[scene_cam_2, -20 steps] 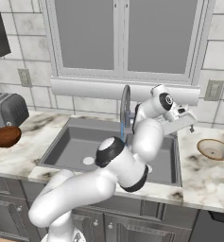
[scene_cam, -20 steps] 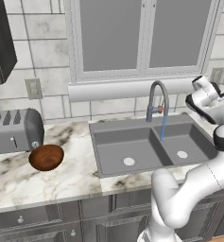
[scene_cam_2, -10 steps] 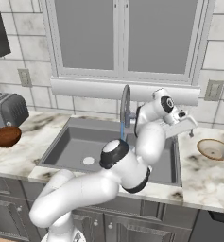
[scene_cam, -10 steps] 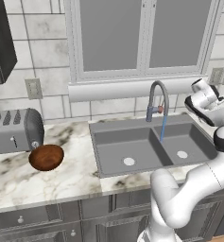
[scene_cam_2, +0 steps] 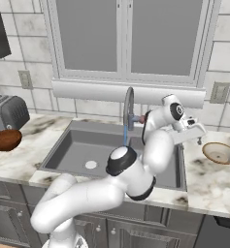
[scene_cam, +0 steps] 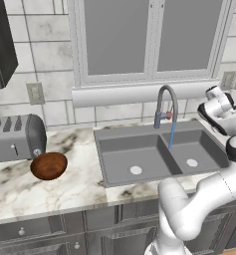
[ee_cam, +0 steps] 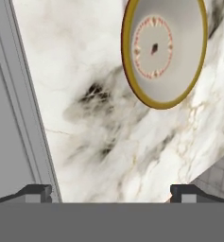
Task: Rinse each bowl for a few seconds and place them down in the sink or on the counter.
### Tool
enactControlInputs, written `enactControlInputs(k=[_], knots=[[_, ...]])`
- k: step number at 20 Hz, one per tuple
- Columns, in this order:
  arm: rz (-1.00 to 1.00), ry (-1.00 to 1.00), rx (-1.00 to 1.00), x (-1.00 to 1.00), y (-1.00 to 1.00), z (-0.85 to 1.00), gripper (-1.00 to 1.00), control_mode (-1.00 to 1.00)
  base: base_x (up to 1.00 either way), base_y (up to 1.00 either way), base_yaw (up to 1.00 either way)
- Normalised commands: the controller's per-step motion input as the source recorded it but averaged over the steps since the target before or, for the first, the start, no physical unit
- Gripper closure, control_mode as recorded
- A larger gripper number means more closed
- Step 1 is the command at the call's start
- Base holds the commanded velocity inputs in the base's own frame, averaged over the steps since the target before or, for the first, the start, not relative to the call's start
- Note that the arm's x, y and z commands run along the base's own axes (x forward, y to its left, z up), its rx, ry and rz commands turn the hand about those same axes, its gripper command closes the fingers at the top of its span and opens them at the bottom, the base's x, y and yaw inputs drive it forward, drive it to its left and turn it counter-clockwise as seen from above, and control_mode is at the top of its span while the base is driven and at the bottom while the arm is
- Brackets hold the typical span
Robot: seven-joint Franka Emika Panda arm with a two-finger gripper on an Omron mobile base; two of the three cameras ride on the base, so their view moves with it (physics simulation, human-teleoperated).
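A pale beige bowl [scene_cam_2: 220, 153] sits upright on the marble counter [scene_cam_2: 208, 179] to the right of the sink [scene_cam_2: 77, 145]. My gripper [scene_cam_2: 199, 137] hovers open and empty over the counter between the sink's right rim and this bowl. In the hand view the bowl [ee_cam: 163, 52] lies ahead of and apart from my gripper [ee_cam: 111, 194], whose fingertips [ee_cam: 35, 191] stand wide. The reddish-brown bowl [scene_cam: 49, 166] rests on the counter left of the sink [scene_cam: 139, 149], beside the toaster. A thin stream of water [scene_cam: 171, 134] runs from the faucet [scene_cam: 167, 104] into the right basin.
A silver toaster [scene_cam: 15, 137] stands at the back left of the counter, close to the brown bowl. The sink's right rim [ee_cam: 19, 94] runs along the left of the hand view. A tiled wall and window ledge bound the counter behind the faucet [scene_cam_2: 129, 109].
My hand has moved down and to the right, from near the faucet toward the pale bowl, staying open. Both bowls have stayed put and the water keeps running.
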Motion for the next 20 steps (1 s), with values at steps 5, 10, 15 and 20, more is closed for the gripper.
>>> enactControlInputs(k=[5, 10, 15, 20], knots=[[0.00, 0.01, 0.04, 0.06, -0.17, -0.13, -1.00, -1.00, 0.00, 0.00, 0.00], [0.00, 0.00, 0.02, 0.12, -0.12, -0.10, -1.00, -1.00, 0.00, 0.00, 0.00], [0.00, 0.00, 0.03, 0.20, -0.13, -0.11, -1.00, -1.00, 0.00, 0.00, 0.00], [0.01, 0.01, 0.02, 0.23, -0.15, -0.08, -1.00, -1.00, 0.00, 0.00, 0.00]])
